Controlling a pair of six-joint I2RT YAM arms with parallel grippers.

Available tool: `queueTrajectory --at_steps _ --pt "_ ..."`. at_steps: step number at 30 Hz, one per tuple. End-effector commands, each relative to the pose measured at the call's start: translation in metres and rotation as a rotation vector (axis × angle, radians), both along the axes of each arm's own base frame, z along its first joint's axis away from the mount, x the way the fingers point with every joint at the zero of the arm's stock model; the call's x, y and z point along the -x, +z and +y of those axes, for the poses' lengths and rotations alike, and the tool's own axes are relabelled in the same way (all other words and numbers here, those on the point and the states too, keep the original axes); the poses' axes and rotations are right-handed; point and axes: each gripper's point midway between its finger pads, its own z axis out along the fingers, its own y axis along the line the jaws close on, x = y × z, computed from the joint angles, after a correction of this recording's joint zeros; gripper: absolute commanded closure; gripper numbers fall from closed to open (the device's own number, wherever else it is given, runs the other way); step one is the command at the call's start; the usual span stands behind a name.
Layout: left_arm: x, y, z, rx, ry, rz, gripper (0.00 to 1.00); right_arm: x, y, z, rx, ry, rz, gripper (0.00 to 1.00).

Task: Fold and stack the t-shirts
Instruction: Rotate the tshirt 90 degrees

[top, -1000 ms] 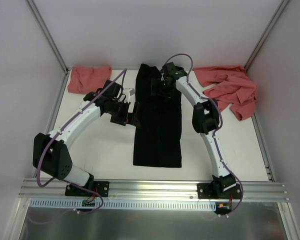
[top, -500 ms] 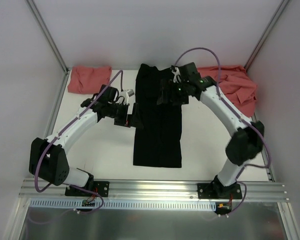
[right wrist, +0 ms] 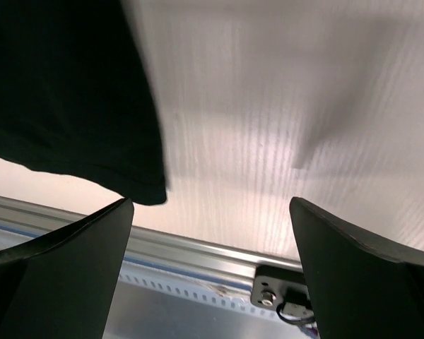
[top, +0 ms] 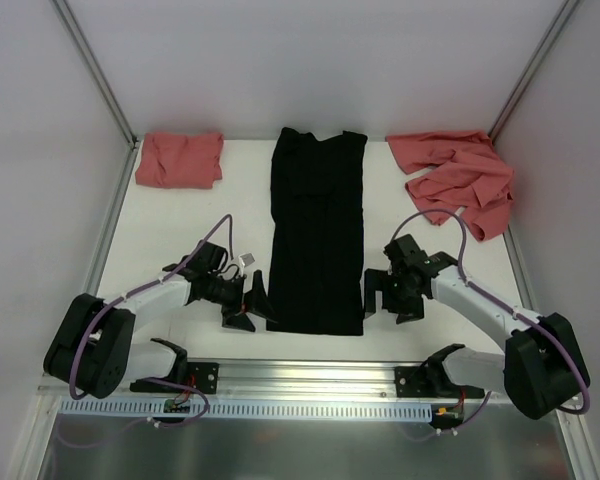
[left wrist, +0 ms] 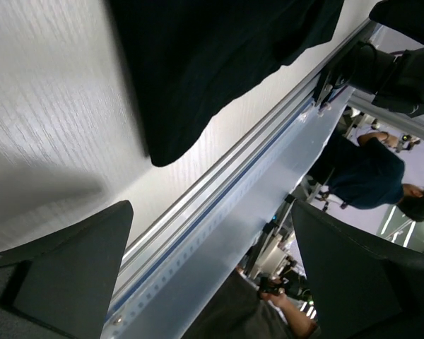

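We are hovering both grippers low at the near end of the black shirt (top: 316,235). It is lying as a long narrow strip down the middle of the table (top: 180,240), with its far end near the back wall and its near hem close to the rail (top: 310,372). Our left gripper (top: 252,305) is sitting just beside the shirt's near left corner, spread wide and holding nothing. In the left wrist view that corner is lying ahead of the fingers (left wrist: 71,275), apart from them. Our right gripper (top: 377,298) is sitting just beside the near right corner, likewise spread wide and empty, and the cloth is showing ahead of it in its wrist view. One red shirt (top: 180,160) is lying folded at the far left corner. A second red shirt (top: 460,180) is lying crumpled at the far right.
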Motion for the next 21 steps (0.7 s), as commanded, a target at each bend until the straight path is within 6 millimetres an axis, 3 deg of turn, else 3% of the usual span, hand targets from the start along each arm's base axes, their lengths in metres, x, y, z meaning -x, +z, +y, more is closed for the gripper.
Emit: queueTrajectory --at_steps 1,5,13,21 --pt "-0.008 0.016 -0.010 0.097 0.037 -0.049 0.01 -0.024 0.011 0.012 -0.040 -0.040 -0.109 0.01" --pt "-0.008 0.007 -0.008 0.076 0.046 -0.052 0.01 -0.029 0.004 0.023 -0.067 -0.036 -0.106 0.00" --pt "-0.020 -0.011 -0.010 0.003 0.006 -0.079 0.01 -0.018 -0.015 0.050 -0.117 -0.010 -0.072 0.01" --pt "-0.012 -0.039 -0.017 -0.082 -0.050 -0.023 0.01 -0.012 -0.023 0.058 -0.140 -0.056 -0.068 0.02"
